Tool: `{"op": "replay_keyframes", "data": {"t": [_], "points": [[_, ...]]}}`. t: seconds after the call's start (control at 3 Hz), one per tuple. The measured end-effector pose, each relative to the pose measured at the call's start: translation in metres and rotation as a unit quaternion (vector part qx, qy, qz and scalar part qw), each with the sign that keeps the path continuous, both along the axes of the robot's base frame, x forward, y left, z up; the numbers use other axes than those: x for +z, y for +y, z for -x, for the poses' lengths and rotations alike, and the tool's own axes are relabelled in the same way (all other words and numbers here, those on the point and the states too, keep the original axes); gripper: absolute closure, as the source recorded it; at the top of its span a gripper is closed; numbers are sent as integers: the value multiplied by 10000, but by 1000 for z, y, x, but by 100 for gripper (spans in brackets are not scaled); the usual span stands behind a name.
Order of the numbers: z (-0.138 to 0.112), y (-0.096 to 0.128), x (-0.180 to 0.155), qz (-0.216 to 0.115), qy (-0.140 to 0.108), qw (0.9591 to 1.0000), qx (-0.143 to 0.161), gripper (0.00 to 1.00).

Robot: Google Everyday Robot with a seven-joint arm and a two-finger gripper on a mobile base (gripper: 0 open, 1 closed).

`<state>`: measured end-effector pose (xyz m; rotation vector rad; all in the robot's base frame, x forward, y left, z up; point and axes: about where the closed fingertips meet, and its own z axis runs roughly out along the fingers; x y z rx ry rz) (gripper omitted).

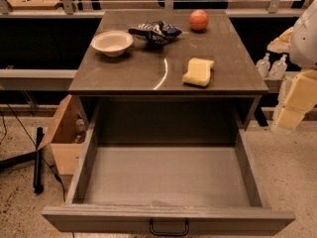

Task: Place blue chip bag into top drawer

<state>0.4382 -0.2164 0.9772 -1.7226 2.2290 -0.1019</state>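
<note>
While pincer (289, 117) far right, bag (155, 32) well apart.

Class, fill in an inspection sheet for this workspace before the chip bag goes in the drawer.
Surface: dark cabinet top, glossy.
Job's things: blue chip bag on the top, at the back; top drawer pulled open, nothing inside.
Clutter: white bowl, yellow sponge, round fruit.
Grippers: gripper at the right edge, beside the cabinet, away from the bag.
Cables: black cable on the floor, left.
Surroundings: cardboard box left, bottles right.
</note>
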Motion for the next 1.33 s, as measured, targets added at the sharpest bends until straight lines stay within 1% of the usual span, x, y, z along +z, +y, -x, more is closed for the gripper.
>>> {"op": "replay_keyframes", "data": {"t": [0.33, 0.67, 1.0, 1.33], "points": [[0, 0, 0, 0, -1, 10000, 0, 0], [-10, 1, -2, -200, -216, 9995, -151, 0], [-42, -16, -8, -595, -778, 9939, -502, 0], [-89, -31, -3, -1024, -1497, 9810, -687, 0]]}}
